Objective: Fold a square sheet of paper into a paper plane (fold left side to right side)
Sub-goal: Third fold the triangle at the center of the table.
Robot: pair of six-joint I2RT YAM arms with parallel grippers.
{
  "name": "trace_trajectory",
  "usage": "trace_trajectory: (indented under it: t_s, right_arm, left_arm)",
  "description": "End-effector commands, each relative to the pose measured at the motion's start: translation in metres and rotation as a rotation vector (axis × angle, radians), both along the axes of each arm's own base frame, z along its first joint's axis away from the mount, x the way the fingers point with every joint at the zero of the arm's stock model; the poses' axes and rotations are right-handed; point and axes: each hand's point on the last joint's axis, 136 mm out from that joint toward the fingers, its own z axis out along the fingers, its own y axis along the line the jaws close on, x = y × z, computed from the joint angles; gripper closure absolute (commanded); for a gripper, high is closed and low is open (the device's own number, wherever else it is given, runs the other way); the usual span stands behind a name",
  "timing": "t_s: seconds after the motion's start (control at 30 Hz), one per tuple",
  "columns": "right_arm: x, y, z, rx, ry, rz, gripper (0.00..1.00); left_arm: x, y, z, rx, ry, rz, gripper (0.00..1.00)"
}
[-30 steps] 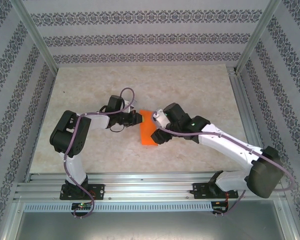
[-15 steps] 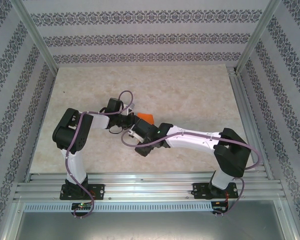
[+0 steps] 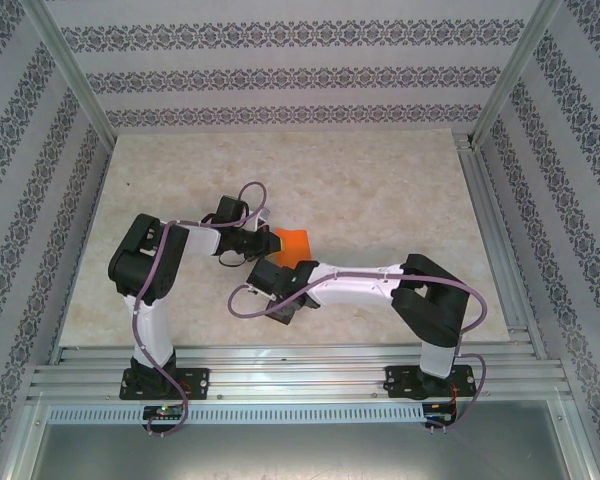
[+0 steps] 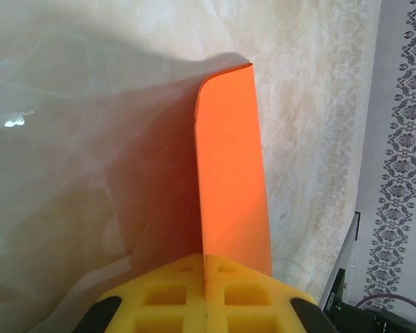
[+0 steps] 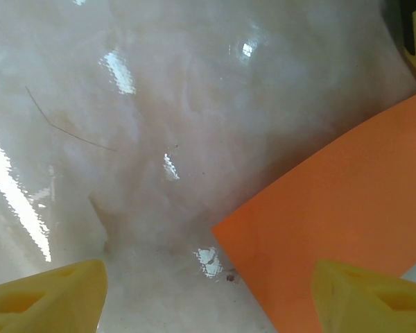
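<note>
Looking down from above, the left tool [image 3: 267, 241] sits at the left edge of the orange paper [image 3: 293, 241], near the middle of the table [image 3: 380, 180]. The right arm [image 3: 360, 282] reaches across in front of it, with the right tool [image 3: 283, 303] low and just beside the paper's near end. The 2 arms are crowded here. A sideways move by either could knock the other and jerk the paper out of line.

From the left wrist, the left tool [image 4: 204, 274] is pressed together on the paper [image 4: 232, 173], pinching 1 edge. The paper rises from the pinch as a tall, narrow strip above the table [image 4: 90, 139], with its far corner slightly curled. A sheet this thin is likely to bend or slide in so small a pinch. A hard pull against anything holding its other end could tear it.

From the right wrist, the right tool [image 5: 208, 305] is spread wide and holds nothing. Its yellow fingers [image 5: 48, 291] are well apart, and a corner of the paper [image 5: 347, 208] reaches in between them over the glossy table [image 5: 159, 104]. Closing here would probably catch that corner alone and crumple it. Pressing down off-centre could set the fold crooked, so the left side would not meet the right side evenly.
</note>
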Motion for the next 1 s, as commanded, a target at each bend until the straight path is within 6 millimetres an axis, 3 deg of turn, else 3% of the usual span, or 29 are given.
trace_trajectory:
  t_s: [0.0, 0.17, 0.27, 0.8, 0.97]
  right_arm:
    - [0.016, 0.008, 0.006, -0.030, -0.118, 0.017, 0.20]
    - [0.024, 0.011, 0.006, -0.037, -0.163, 0.010, 0.23]
    - [0.026, 0.009, 0.005, -0.049, -0.167, 0.012, 0.30]
    - [0.024, -0.001, 0.017, 0.040, -0.014, -0.018, 0.96]
    - [0.023, 0.001, 0.024, 0.128, 0.083, -0.029, 1.00]
  left_arm:
    - [0.004, 0.000, 0.003, -0.014, 0.019, -0.002, 1.00]
    - [0.003, 0.000, 0.002, -0.009, 0.030, -0.010, 1.00]
    - [0.002, 0.000, 0.001, -0.008, 0.033, -0.012, 1.00]
    - [0.001, 0.003, -0.003, 0.030, 0.032, -0.024, 1.00]
    - [0.000, 0.004, -0.003, 0.034, 0.029, -0.027, 1.00]
